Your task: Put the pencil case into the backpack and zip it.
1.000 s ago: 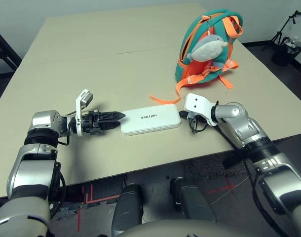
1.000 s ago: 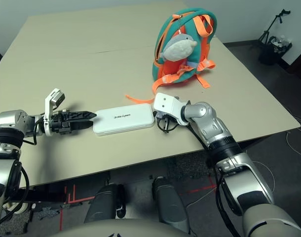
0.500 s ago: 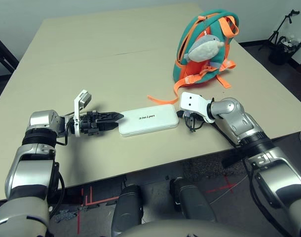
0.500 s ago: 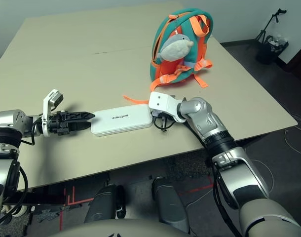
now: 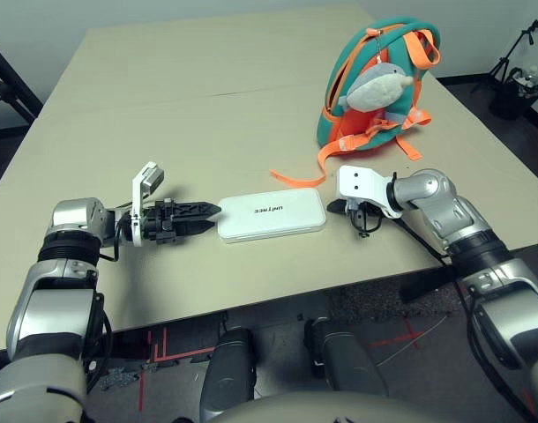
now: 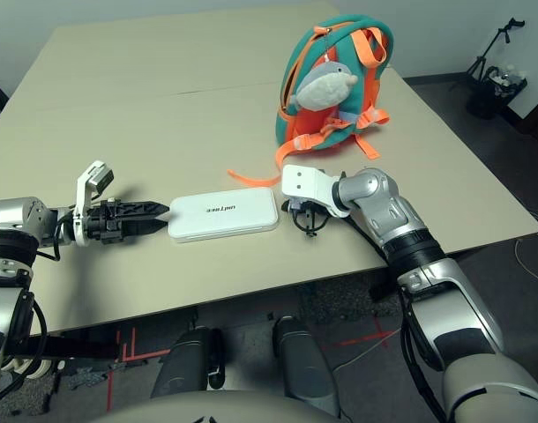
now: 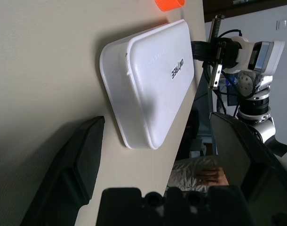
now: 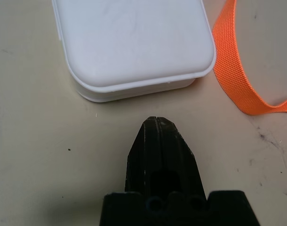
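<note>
The white pencil case (image 5: 272,213) lies flat near the table's front edge, lettering up. My left gripper (image 5: 209,211) points at its left end from just short of it. In the left wrist view its fingers (image 7: 84,155) stand wide open with nothing between them. My right gripper (image 8: 155,123) is shut and empty, its tip a small gap from the case's right end. The teal backpack (image 5: 347,55) with orange straps stands upright behind it, at the back right. A grey plush fish (image 5: 377,88) hangs on its front.
A loose orange strap (image 5: 295,179) trails from the backpack across the table to just behind the case. The table's front edge (image 5: 278,304) runs close below both grippers. Bare tabletop stretches to the back left.
My right gripper has drawn back slightly from the case's right end. The head view has shifted a little. The left gripper and the case stay put.
</note>
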Robot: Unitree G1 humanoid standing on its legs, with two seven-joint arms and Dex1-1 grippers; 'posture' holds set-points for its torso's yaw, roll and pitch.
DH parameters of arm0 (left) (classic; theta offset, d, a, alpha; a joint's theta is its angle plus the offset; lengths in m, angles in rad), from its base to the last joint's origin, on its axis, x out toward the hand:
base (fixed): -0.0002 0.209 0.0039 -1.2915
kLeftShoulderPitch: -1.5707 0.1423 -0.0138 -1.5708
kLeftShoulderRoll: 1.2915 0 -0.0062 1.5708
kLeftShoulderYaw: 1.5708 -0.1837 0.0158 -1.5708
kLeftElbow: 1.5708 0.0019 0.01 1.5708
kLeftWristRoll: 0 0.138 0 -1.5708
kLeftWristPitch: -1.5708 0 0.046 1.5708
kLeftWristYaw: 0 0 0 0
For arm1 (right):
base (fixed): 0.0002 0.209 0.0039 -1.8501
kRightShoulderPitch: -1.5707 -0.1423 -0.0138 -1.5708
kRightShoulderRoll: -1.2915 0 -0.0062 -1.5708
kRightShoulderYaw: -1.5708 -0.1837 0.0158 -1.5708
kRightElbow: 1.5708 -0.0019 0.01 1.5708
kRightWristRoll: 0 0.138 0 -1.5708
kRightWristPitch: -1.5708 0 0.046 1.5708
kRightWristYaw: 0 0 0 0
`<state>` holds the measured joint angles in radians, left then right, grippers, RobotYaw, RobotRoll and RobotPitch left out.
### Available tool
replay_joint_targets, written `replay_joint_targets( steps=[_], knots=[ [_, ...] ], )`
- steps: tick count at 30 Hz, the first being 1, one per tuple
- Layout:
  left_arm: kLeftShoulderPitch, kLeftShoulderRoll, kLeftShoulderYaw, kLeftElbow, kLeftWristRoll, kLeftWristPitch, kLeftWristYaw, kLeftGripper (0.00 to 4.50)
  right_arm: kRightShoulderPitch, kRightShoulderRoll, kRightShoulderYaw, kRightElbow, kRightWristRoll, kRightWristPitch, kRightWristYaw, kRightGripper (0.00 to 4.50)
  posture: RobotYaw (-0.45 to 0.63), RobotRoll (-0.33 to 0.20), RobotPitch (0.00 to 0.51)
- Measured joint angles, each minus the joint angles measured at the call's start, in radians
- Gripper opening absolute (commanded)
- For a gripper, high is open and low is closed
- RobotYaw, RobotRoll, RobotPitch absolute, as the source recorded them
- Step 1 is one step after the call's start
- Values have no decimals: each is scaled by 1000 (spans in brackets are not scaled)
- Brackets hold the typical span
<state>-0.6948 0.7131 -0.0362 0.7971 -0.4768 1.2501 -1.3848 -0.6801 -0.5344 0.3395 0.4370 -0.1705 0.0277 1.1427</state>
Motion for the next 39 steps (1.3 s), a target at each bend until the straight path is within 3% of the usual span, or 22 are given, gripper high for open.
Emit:
replay_joint_targets(
  steps=[13, 27, 38, 39],
  knots=[
    [-1, 5, -3, 4, 4, -4, 0, 4500, -5, 27, 4, -5, -2, 20, 11, 30, -87, 0, 94],
    [-28, 3, -23, 26, 12, -15, 3, 4500, -86, 213, 128, -42, -28, 111, 62, 30, -88, 0, 88],
    [-28, 1, -32, 36, 13, -77, -10, 4500, -86, 182, 128, -36, -26, 86, 61, 30, -89, 0, 86],
    [-28, 1, -32, 36, 14, -80, -12, 4328, -85, 179, 128, -35, -26, 83, 60, 6, -88, 0, 86]
  ],
)
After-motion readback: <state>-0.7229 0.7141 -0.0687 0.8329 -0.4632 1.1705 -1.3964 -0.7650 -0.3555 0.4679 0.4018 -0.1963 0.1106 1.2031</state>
